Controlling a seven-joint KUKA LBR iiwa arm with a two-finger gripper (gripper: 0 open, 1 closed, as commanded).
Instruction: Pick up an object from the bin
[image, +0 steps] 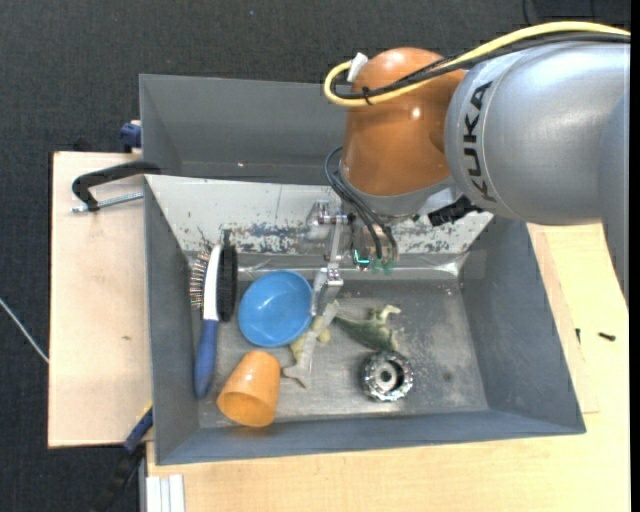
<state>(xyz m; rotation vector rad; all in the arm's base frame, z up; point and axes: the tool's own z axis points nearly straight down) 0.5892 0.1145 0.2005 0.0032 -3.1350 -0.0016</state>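
Where claw (327, 280) hangs, smooth round blue bowl (275, 308), spiky green toy (372, 325)

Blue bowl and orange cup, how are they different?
The blue bowl is wide and shallow; the orange cup is narrower and deeper. The blue bowl shows its hollow inside to the camera, while the orange cup lies tipped on its side. The blue bowl sits beside the hairbrush; the orange cup lies nearer the lower left corner of the bin. Both are round, plain-coloured dishes lying close together.
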